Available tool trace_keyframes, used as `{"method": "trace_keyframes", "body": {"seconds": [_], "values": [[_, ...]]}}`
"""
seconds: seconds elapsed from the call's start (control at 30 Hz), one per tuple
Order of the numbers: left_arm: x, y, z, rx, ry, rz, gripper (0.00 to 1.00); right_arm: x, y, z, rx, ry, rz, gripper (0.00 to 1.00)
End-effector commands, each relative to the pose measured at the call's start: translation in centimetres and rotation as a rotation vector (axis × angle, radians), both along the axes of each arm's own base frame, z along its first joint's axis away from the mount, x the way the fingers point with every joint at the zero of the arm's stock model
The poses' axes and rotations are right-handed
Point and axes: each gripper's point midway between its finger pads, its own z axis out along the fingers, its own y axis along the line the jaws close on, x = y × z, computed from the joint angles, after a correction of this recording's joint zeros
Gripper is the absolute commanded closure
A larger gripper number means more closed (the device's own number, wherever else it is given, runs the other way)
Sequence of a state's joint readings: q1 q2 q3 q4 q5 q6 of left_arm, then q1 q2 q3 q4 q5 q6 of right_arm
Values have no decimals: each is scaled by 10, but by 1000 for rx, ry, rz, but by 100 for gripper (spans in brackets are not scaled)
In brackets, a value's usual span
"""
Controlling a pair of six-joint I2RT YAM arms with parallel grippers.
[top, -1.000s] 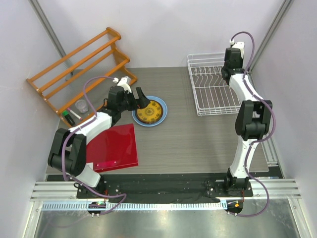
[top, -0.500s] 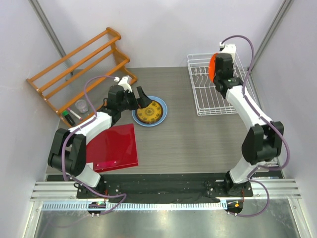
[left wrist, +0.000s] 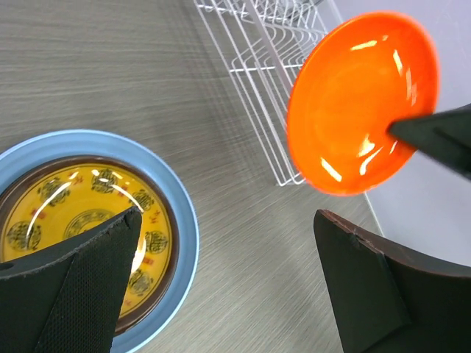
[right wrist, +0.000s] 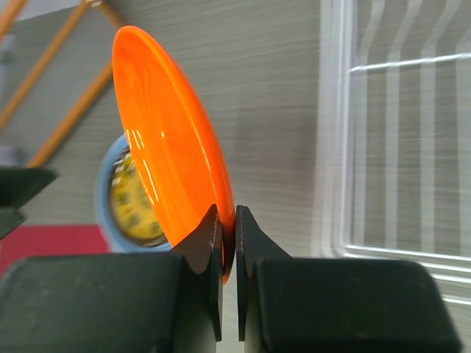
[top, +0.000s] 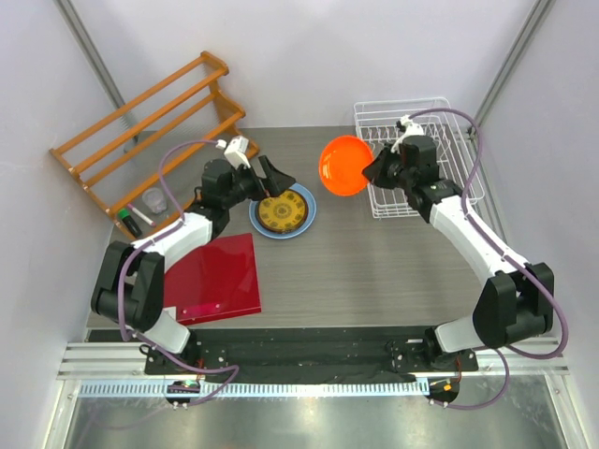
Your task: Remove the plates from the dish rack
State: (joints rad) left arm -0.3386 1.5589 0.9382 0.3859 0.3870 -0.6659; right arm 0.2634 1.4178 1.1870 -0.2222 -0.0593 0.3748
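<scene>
My right gripper [top: 372, 171] is shut on the rim of the plain orange plate [top: 344, 166] and holds it tilted in the air, left of the white wire dish rack [top: 404, 114]. The right wrist view shows the jaws [right wrist: 229, 220] pinching the plate's edge [right wrist: 165, 147]. The yellow patterned plate [top: 283, 210], with a dark rim round it, lies on the light blue plate [top: 310, 208] on the table. My left gripper [top: 271, 182] is open and empty just above that stack [left wrist: 73, 220]. No plates show in the rack.
An orange wooden slatted rack [top: 140, 122] stands at the back left. A flat red square board [top: 217, 276] lies front left. A small cup [top: 154, 201] and a green marker [top: 129, 223] sit beside the wooden rack. White walls close in both sides.
My right arm has lifted the orange plate out of the dish rack and carried it left, toward the stack. My left gripper has risen and shifted slightly right, still open.
</scene>
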Motion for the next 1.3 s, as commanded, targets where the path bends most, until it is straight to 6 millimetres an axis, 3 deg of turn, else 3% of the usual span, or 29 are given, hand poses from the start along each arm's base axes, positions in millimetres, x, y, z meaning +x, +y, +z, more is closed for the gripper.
{"method": "trace_keyframes", "body": {"seconds": [0.0, 0.3, 0.5, 0.57, 0.7, 0.8, 0.97, 1.0, 1.07, 1.13, 1.17, 1.2, 1.23, 1.27], "values": [[1, -13, 15, -86, -68, -44, 0, -17, 53, 30, 295, -42, 197, 99], [5, -20, 3, -104, -64, -38, 4, -34, 89, 30, 424, -18, 301, 99], [6, -21, 7, -113, -87, -31, 10, -42, 108, 19, 437, 16, 352, 98], [6, -21, 8, -114, -88, -29, 19, -44, 110, 18, 451, 20, 360, 98], [5, -21, 7, -111, -87, -33, 58, -45, 115, 14, 460, 32, 379, 98], [4, -25, 5, -114, -81, -57, 78, -45, 119, 13, 477, 46, 399, 98], [3, -29, 0, -124, -62, -80, 92, -45, 132, 6, 511, 72, 452, 98], [3, -30, 1, -125, -64, -86, 100, -45, 134, 4, 514, 82, 459, 98], [3, -30, 1, -125, -64, -88, 100, -44, 137, -1, 514, 94, 471, 96], [4, -28, -4, -112, -51, -73, 100, -44, 139, -2, 516, 97, 477, 90], [4, -26, -4, -97, -58, -63, 100, -42, 139, -3, 514, 99, 476, 77], [9, -20, -8, -79, -51, -24, 100, -41, 139, -5, 502, 98, 474, 72], [9, -16, -15, -55, -24, 1, 100, -38, 136, -7, 485, 102, 448, 57], [9, -12, -18, -28, -27, 17, 100, -36, 134, -8, 470, 101, 436, 52]]}}
